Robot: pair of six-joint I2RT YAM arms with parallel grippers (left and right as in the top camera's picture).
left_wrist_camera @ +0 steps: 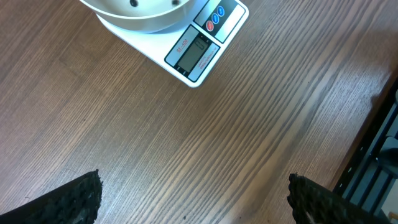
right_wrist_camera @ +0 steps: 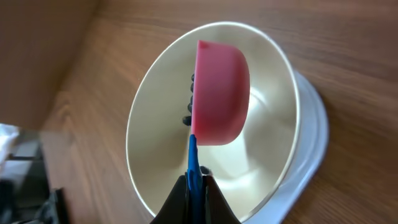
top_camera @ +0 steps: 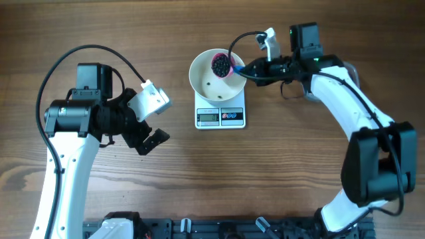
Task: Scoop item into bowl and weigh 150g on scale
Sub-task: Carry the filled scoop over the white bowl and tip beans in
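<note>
A: Locate the scale (top_camera: 221,117) and the bowl (top_camera: 199,78).
B: The scale sits between the arms. The bowl rests on it, nearer the right arm.
A: Claws?
B: The right gripper (right_wrist_camera: 194,190) pinches the scoop (right_wrist_camera: 219,93) by its handle (right_wrist_camera: 193,155), long axis pointing into the bowl. The item (top_camera: 219,64) lies at the tipped mouth. The left gripper (top_camera: 151,137) stands spread, well apart.

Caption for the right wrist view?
Right pincer shut on the pink scoop, tipped with black beads over the white bowl on the scale.

Robotics lab: two-arm wooden table (top_camera: 219,179)
</note>
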